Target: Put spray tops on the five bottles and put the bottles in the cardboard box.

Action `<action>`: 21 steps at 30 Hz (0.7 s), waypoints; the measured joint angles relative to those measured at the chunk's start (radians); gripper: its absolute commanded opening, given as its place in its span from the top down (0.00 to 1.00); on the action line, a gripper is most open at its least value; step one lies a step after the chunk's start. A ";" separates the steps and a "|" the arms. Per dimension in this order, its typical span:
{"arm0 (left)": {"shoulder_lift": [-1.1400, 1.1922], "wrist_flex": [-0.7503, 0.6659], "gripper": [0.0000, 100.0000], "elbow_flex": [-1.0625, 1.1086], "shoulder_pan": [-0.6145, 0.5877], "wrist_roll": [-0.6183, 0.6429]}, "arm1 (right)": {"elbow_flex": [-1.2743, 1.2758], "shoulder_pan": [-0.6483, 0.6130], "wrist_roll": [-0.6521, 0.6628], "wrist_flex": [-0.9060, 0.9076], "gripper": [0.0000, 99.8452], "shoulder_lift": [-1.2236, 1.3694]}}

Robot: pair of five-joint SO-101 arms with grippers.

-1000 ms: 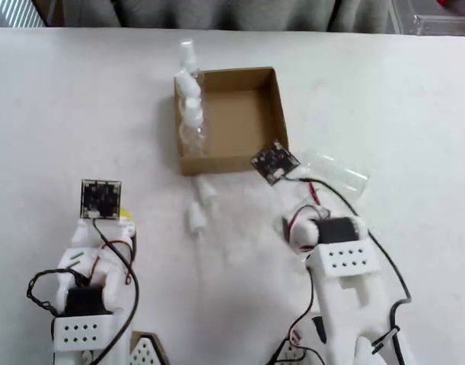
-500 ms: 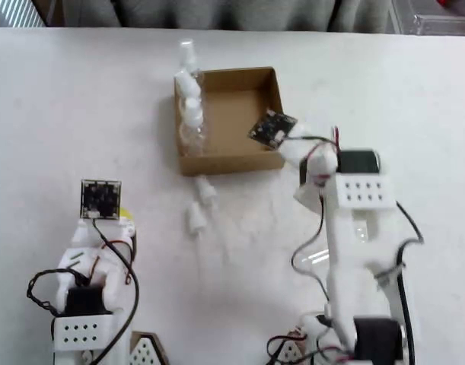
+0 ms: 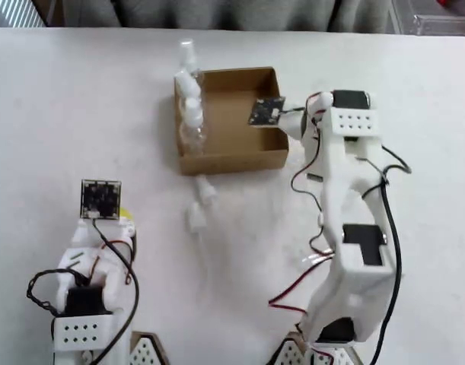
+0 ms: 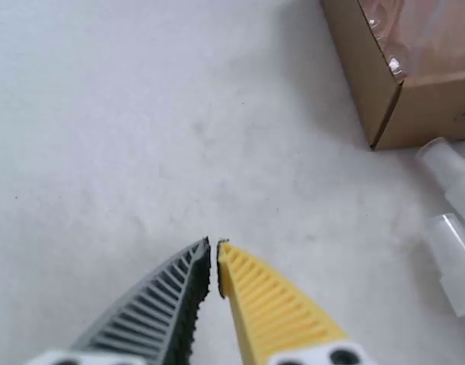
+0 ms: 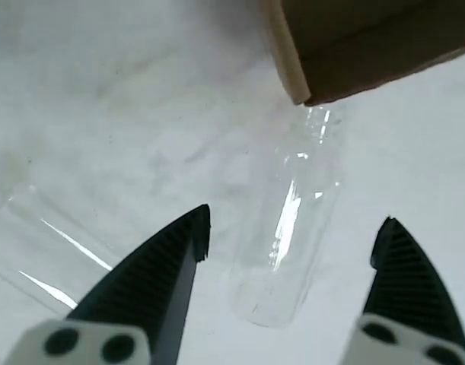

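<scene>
The cardboard box point(image 3: 240, 148) stands open at the table's middle, with several clear bottles point(image 3: 190, 114) wearing white spray tops lined along its left wall. Two loose spray tops point(image 3: 205, 188) point(image 3: 195, 217) lie just in front of it, and the left wrist view shows the same spray tops point(image 4: 449, 163) point(image 4: 454, 258). My right arm point(image 3: 346, 152) stretches along the box's right side. Its gripper point(image 5: 293, 222) is open above a capless clear bottle point(image 5: 289, 251) lying by the box corner point(image 5: 293, 84). A second clear bottle point(image 5: 34, 251) lies beside it. My left gripper point(image 4: 214, 247) is shut, low over bare table.
The left arm point(image 3: 87, 304) sits at the near left edge, well away from the box. Open white tabletop spreads to the left of the box and behind it. A box corner point(image 4: 384, 114) lies ahead of the left gripper.
The right arm has stretched away from the near edge to the box's right side, covering the clear bottles in the high view. The left arm has kept still.
</scene>
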 measured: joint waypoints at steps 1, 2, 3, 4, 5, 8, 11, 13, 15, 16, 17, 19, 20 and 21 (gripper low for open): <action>0.000 0.000 0.98 0.000 0.000 0.000 | -0.031 0.005 0.017 0.017 0.69 0.031; 0.000 0.000 0.98 0.000 0.000 0.000 | -0.061 0.009 0.028 0.032 0.69 0.055; 0.000 0.000 0.98 0.000 0.000 0.000 | -0.091 0.014 0.037 0.048 0.69 0.083; 0.000 0.000 0.98 0.000 0.000 0.000 | -0.123 0.018 0.041 0.058 0.69 0.110; 0.000 0.000 0.98 0.000 0.000 0.000 | -0.150 0.021 0.043 0.064 0.69 0.137; 0.000 0.000 0.98 0.000 0.000 0.000 | -0.219 0.029 0.049 0.083 0.69 0.206; 0.000 0.000 0.98 0.000 0.000 0.000 | -0.270 0.025 0.049 0.089 0.69 0.275; 0.000 0.000 0.98 0.000 0.000 0.000 | -0.299 0.023 0.049 0.089 0.69 0.313; 0.000 0.000 0.98 0.000 0.000 0.000 | -0.331 0.026 0.049 0.089 0.69 0.341; 0.000 0.000 0.98 0.000 0.000 0.000 | -0.347 0.026 0.049 0.089 0.69 0.354; 0.000 0.000 0.98 0.000 0.000 0.000 | -0.359 0.026 0.049 0.089 0.69 0.367; 0.000 0.000 0.98 0.000 0.000 0.000 | -0.376 0.025 0.049 0.089 0.69 0.391; 0.000 0.000 0.98 0.000 0.000 0.000 | -0.379 0.025 0.049 0.089 0.69 0.402; 0.000 0.000 0.98 0.000 0.000 0.000 | -0.379 0.026 0.049 0.089 0.69 0.410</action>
